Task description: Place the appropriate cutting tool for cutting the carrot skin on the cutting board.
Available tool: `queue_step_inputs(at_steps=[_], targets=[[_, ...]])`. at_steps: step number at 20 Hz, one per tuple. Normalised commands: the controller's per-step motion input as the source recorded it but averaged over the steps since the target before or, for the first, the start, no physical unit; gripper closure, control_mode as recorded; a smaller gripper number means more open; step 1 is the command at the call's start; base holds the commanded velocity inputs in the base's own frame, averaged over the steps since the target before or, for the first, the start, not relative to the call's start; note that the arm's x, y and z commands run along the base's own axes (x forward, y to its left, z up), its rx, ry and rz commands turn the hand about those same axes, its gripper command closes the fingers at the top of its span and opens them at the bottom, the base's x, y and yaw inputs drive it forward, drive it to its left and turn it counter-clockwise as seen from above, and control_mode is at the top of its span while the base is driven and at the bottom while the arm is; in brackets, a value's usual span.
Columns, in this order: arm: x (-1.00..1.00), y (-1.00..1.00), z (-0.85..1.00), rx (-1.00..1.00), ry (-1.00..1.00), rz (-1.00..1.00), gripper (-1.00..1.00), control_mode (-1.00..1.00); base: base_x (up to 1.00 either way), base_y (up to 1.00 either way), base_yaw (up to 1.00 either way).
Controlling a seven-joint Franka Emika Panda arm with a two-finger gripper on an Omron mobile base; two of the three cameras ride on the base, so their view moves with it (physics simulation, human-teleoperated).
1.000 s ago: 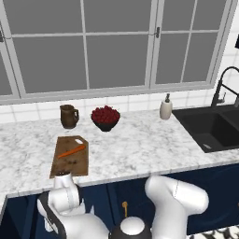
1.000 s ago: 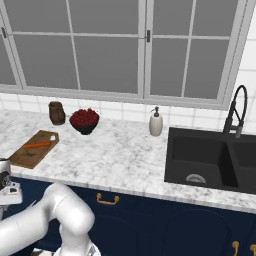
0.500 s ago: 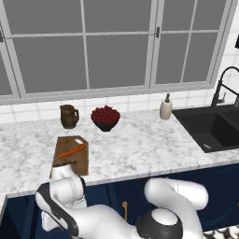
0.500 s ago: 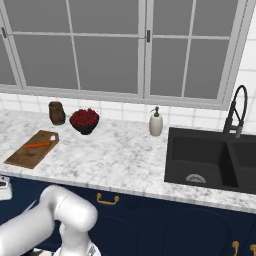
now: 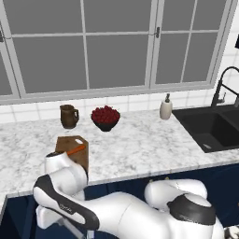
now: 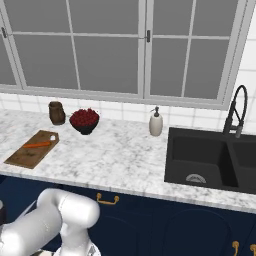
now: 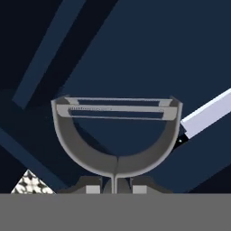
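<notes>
Grey metal sits right in front of my hand camera: the peeler (image 7: pixel 116 135), with its wide forked head up and its blade bar across the top. Its slim stem goes down between the two dark tips of my gripper (image 7: pixel 116 184), and the tips are pressed against it, so I am holding the peeler tight. Behind it I see dark blue cabinet, and a pale blade (image 7: pixel 205 118) pokes in from the side; I think that is the knife, and I leave it alone. Half a second ago my arm was lower in the left base view. Now it has swung up, and its white elbow (image 5: pixel 63 170) covers the near end of the cutting board (image 5: pixel 74 141). That tells me the grab worked and the lift has begun. Further back, the board lies on the marble counter (image 6: pixel 115 155) with the orange carrot (image 6: pixel 37 145) on it. Past the board stand a brown jug (image 5: pixel 68 115) and a bowl of red fruit (image 5: pixel 105 117). Next I think I must raise the peeler over the counter edge and set it on the board beside the carrot.
</notes>
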Motion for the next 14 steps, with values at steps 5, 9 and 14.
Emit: queue_step_inputs(at_steps=[5, 9, 14], targets=[[0.12, 0.1, 0.71, 0.01, -0.06, 0.1, 1.0, -1.0, 0.0, 0.0, 0.0], [0.59, 0.09, 0.55, 0.05, -0.03, 0.04, 1.0, -1.0, 0.0, 0.0, 0.0], [0.94, 0.06, 0.38, 0.07, 0.0, 0.03, 1.0, -1.0, 0.0, 0.0, 0.0]])
